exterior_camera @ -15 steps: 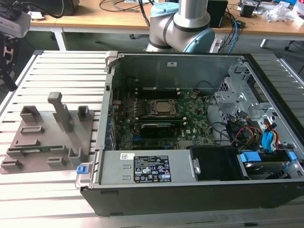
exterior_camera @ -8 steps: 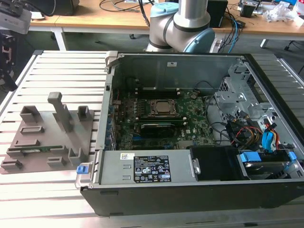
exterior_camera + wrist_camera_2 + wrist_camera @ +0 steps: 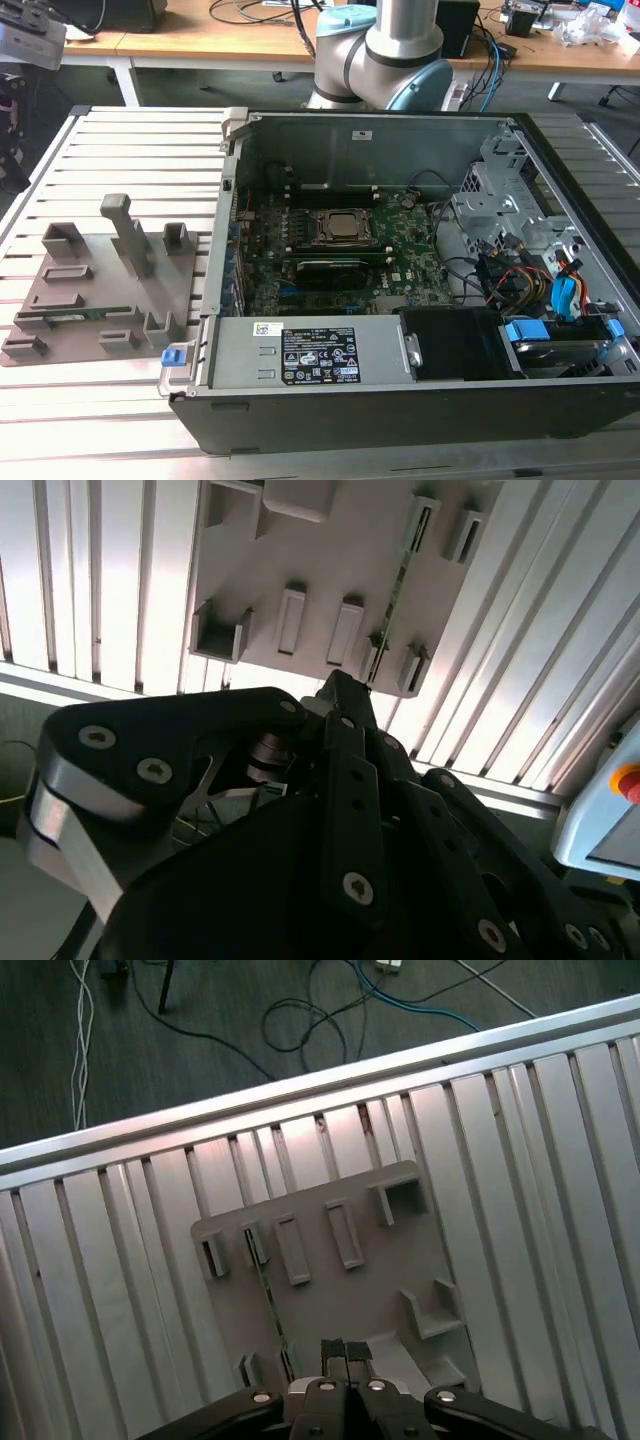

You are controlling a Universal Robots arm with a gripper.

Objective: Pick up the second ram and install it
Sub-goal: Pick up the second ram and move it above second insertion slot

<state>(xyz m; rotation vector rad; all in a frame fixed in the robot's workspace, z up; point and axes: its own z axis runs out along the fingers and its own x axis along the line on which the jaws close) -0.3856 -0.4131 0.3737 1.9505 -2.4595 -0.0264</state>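
**A:** Where is the second ram?

**B:** In the grey fixture plate (image 3: 105, 290), which lies on the slatted bench (image 3: 140, 150) at the lower left of the exterior view's frame. The second ram (image 3: 75, 315) stands on edge there, held between low blocks near the plate's front edge. It is well apart from the open computer case (image 3: 400, 420). In the first wrist view the second ram (image 3: 268, 1305) is a thin green line across the plate, and in the second wrist view the second ram (image 3: 398, 585) reads the same way.

**A:** And the gripper?

**B:** The gripper (image 3: 345, 1350) hangs above the fixture plate. Its tips appear beside the stick's line, not on it. The jaws are clenched, pad against pad, with nothing between them.

**A:** So how far along is the job?

**B:** By my reading, at the very start. The stick is not yet grasped, lifted or carried, so the whole of the pick and the install is left.

**A:** Anything ready on the motherboard?

**B:** The motherboard (image 3: 400, 240) lies open to reach in the middle of the exterior view. A long dark strip (image 3: 335, 265) sits just below the CPU socket (image 3: 343, 228). A green-edged stick like this one shows there.
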